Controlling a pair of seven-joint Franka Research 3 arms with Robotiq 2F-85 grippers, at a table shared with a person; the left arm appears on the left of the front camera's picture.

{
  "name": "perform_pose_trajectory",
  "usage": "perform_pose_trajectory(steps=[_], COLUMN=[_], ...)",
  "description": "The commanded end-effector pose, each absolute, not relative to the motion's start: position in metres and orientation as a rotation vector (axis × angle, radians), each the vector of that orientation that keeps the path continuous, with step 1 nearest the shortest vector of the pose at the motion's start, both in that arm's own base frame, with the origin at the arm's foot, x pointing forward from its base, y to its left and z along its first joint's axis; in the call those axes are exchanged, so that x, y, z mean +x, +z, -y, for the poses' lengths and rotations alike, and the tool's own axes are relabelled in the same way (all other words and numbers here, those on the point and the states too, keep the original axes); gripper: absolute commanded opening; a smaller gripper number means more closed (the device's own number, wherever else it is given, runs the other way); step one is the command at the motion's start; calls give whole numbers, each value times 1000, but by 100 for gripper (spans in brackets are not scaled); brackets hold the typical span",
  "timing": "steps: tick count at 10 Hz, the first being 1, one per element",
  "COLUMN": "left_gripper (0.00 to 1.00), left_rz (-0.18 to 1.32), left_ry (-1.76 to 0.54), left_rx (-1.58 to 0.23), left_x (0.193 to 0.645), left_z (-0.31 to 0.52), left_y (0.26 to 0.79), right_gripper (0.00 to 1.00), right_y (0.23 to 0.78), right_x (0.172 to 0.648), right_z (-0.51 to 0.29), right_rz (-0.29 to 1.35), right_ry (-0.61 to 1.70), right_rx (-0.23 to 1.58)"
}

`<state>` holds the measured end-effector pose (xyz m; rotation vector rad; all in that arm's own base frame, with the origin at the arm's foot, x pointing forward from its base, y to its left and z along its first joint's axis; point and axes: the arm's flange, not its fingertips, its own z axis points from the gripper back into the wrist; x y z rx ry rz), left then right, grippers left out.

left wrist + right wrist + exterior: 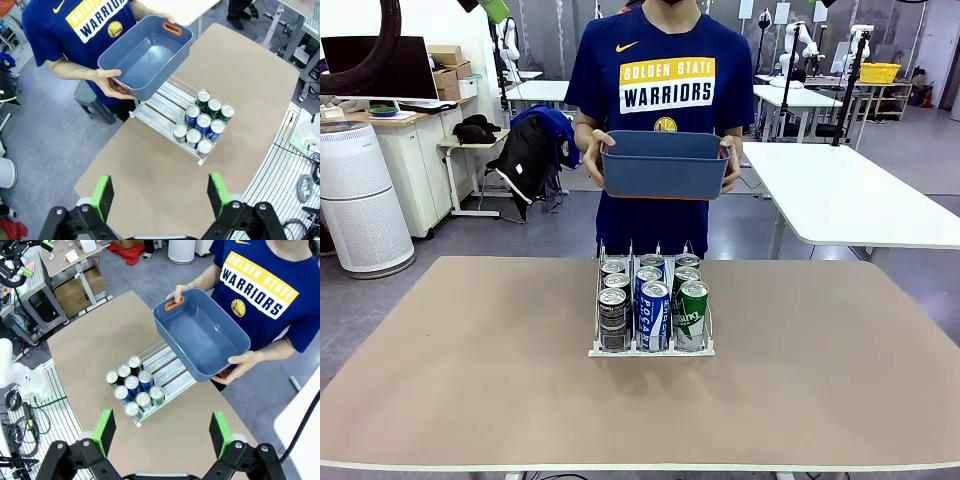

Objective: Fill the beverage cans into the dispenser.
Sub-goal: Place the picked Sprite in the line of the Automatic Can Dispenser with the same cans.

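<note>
The dispenser (650, 349) stands at the table's middle, its three lanes holding several beverage cans (653, 314): black ones on the left, blue in the middle, green on the right. From above, the cans (203, 122) fill the dispenser's (162, 105) front half, and its rear rails are bare. The same cans (132, 387) and dispenser (172, 374) show in the right wrist view. My left gripper (161, 192) hangs open high above the table, nothing between its fingers. My right gripper (162, 431) is open too, high up and holding nothing.
A person at the far side holds an empty blue-grey tub (663, 164) in both hands above the dispenser's rear end; the tub (145, 56) is level over the rails. The tan table (470, 360) spreads wide on both sides.
</note>
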<state>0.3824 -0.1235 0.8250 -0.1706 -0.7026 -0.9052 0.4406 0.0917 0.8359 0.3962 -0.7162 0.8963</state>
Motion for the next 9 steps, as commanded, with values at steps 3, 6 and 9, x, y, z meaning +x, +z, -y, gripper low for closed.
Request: perform_pose_trajectory(steps=[3, 6, 9], left_gripper=[100, 100, 100], left_rz=[702, 702, 702], left_ry=[-905, -905, -905], left_rx=[-171, -171, -171], left_x=[381, 381, 381], left_z=[122, 122, 122], left_y=[825, 825, 825], right_gripper=[100, 100, 100], right_y=[836, 836, 836], right_x=[440, 440, 440], right_z=[-92, -92, -92], right_rz=[716, 716, 716], right_ry=[899, 899, 899], right_rx=[401, 401, 401])
